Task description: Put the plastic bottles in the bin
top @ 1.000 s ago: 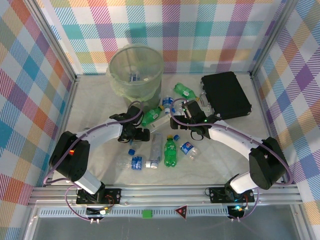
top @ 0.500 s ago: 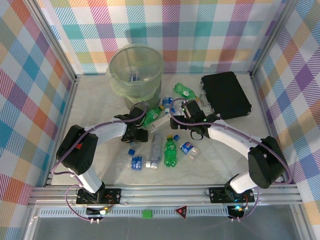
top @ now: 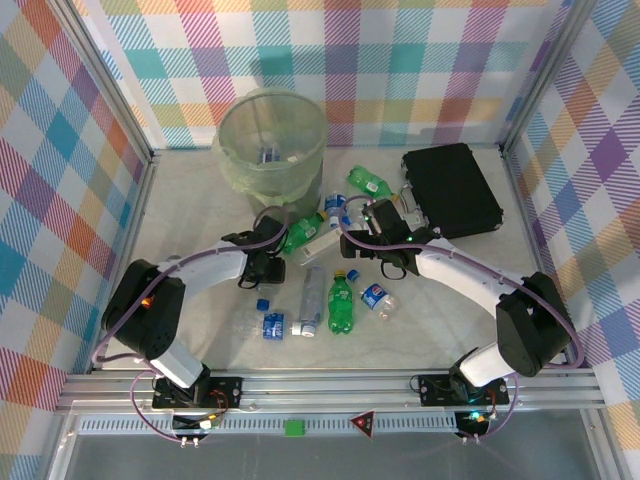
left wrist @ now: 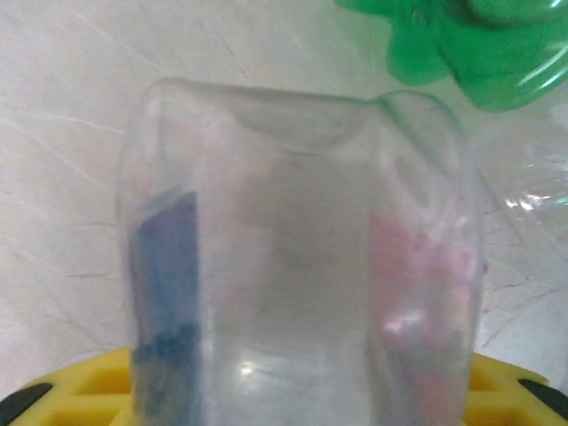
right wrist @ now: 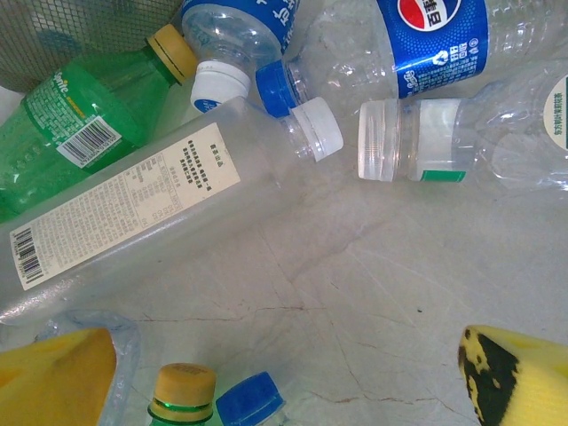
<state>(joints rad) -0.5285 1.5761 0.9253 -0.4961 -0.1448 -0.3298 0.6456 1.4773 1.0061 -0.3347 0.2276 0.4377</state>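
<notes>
Left tool (top: 268, 270): closing on a clear bottle (left wrist: 297, 266), frame centre.
Right tool (right wrist: 284, 377): held wide above lying bottles (right wrist: 133, 213).
Bin (top: 272, 140): upper left, set on the surface (top: 200, 220).

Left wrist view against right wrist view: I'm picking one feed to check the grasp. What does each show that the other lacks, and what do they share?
Left wrist: a clear bottle close up, in the closing left end effector. Right wrist: the open right end effector over a labelled bottle, a Pepsi bottle and the bin mesh. Both: the pale table and a green bottle in each.
</notes>
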